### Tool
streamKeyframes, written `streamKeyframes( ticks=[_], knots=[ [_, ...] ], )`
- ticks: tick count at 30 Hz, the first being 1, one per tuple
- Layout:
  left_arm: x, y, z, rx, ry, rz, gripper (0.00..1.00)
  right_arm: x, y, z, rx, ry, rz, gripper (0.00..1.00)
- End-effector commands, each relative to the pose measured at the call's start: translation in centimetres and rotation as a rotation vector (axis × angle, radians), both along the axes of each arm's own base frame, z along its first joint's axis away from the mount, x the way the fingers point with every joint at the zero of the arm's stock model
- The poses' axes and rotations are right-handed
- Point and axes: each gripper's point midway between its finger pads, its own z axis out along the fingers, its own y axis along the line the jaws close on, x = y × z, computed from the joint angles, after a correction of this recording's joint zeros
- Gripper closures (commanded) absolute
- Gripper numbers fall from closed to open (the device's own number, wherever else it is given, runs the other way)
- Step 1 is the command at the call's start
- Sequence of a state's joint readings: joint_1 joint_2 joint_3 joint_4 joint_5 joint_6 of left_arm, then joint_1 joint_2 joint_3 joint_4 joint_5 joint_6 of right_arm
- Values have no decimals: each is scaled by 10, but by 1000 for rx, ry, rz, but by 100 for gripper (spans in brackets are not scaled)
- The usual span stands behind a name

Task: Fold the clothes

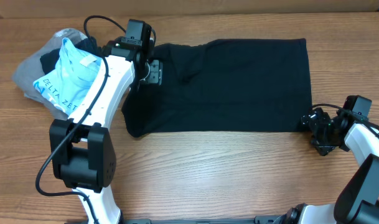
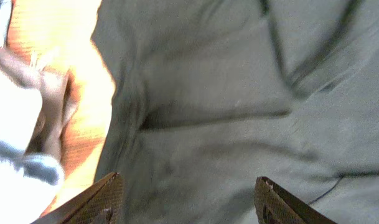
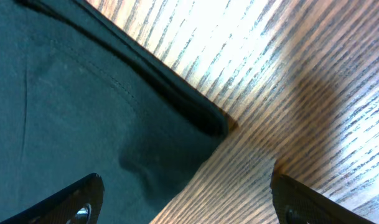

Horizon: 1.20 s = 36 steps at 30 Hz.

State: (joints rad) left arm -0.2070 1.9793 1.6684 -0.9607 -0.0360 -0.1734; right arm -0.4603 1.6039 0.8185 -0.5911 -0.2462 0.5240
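A black garment (image 1: 226, 84) lies folded into a long rectangle across the wooden table. My left gripper (image 1: 153, 73) hovers over its left end, open and empty; the left wrist view shows wrinkled dark fabric (image 2: 226, 106) between the spread fingers (image 2: 188, 199). My right gripper (image 1: 315, 127) sits at the garment's near right corner, open and empty. In the right wrist view that corner (image 3: 201, 124) lies between the spread fingers (image 3: 186, 199), partly on bare wood.
A pile of other clothes (image 1: 61, 68), grey, dark and light blue with lettering, lies at the far left, also seen in the left wrist view (image 2: 18, 118). Bare wooden table (image 1: 239, 174) stretches in front of the garment.
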Motion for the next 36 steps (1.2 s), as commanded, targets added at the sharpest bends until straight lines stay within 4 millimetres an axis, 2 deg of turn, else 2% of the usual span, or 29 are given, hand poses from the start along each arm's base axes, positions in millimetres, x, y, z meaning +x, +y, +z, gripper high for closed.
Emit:
streamKeyframes(
  ticks=[1, 4, 6, 13, 17, 24, 27, 29, 31, 35, 36],
  knots=[
    [-11, 14, -18, 63, 56, -5, 30, -3, 0, -4, -1, 18, -5, 10],
    [-20, 17, -41, 54, 81, 41, 31, -3, 0, -4, -1, 17, -5, 10],
    [-17, 19, -53, 34, 64, 94, 31, -3, 0, -4, -1, 18, -5, 10],
    [11, 9, -66, -38, -43, 101, 36, -3, 0, -4, -1, 18, -5, 10],
    [8, 4, -84, -56, 0, 93, 37, -3, 0, -4, -1, 18, -5, 9],
    [4, 0, -96, -79, 33, 85, 35, -3, 0, -4, -2, 17, -5, 9],
    [4, -1, -99, -81, 40, 85, 46, -2, -1, -4, -4, 14, -5, 9],
    [4, -1, -99, -83, 38, 84, 62, -1, -1, -4, -6, 10, -5, 9],
    [5, -1, -98, -83, 35, 84, 70, -1, -1, -4, -6, 11, -5, 9],
    [4, -1, -99, -83, 39, 84, 96, -2, -3, -4, -15, 15, -8, 9],
    [3, -2, -99, -85, 42, 83, 96, -2, -3, -4, -15, 15, -8, 9]
  ],
)
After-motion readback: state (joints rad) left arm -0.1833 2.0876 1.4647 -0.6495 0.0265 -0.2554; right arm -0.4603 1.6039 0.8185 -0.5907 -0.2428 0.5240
